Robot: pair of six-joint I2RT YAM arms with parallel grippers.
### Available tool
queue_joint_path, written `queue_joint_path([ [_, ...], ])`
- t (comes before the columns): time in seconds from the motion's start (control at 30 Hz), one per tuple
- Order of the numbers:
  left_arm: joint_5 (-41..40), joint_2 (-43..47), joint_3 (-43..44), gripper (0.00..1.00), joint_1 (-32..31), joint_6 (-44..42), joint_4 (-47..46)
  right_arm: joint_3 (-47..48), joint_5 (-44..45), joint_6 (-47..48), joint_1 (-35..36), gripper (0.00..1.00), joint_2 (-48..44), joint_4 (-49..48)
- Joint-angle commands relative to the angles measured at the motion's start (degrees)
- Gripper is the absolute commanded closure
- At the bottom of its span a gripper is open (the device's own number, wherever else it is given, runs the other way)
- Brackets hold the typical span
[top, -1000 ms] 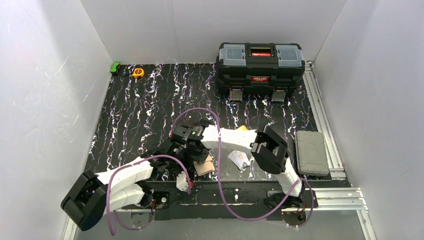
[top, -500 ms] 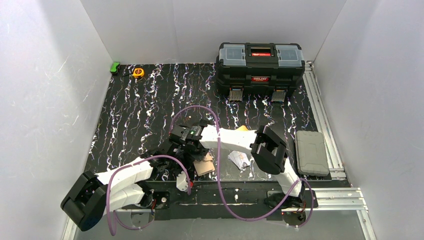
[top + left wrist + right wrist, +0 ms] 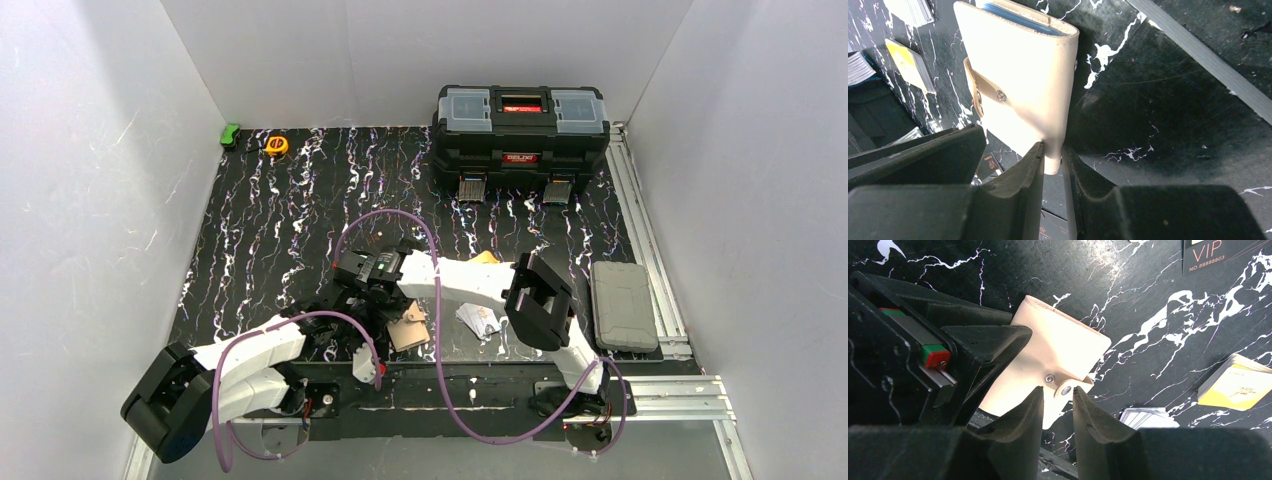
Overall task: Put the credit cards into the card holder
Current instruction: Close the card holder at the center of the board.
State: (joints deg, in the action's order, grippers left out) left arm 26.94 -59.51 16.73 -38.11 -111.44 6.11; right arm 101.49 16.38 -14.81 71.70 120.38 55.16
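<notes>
The cream card holder stands off the mat, with my left gripper shut on its lower edge. A light blue card shows in its top slot. My right gripper is open, its fingertips either side of the loose snap tab of the card holder. An orange-yellow card and a silver-white stack of cards lie on the mat to the right. From above, the card holder sits under both wrists near the front edge, with silver-white cards beside it.
A black toolbox stands at the back right. A grey case lies on the right rail. A yellow tape measure and a green object are in the back left corner. A black VIP card lies on the mat.
My right gripper's jaws have parted from shut to open at the snap tab, and that wrist has shifted slightly left. The left gripper keeps its hold unchanged.
</notes>
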Motion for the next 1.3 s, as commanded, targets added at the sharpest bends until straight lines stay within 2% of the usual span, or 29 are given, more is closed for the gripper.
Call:
queue_joint_path([
  [0.0, 0.51, -0.1, -1.26, 0.82, -0.26, 0.63, 3.99, 1.5, 0.32, -0.03, 0.9, 0.64, 1.32, 2.36],
  [0.53, 0.66, -0.52, -0.79, 0.82, -0.26, 0.55, 3.94, -0.71, -1.92, -0.88, -0.22, 0.74, 1.93, 1.27],
  [1.0, 0.37, -0.57, -0.72, 0.82, -0.28, 0.27, 4.0, -1.95, -0.43, -2.56, -0.42, 0.72, 1.11, 1.82],
  [1.27, 0.3, -0.37, -1.04, 0.82, -0.26, 0.17, 3.94, -2.26, -0.47, -3.13, -0.55, 0.82, 0.66, 1.61],
])
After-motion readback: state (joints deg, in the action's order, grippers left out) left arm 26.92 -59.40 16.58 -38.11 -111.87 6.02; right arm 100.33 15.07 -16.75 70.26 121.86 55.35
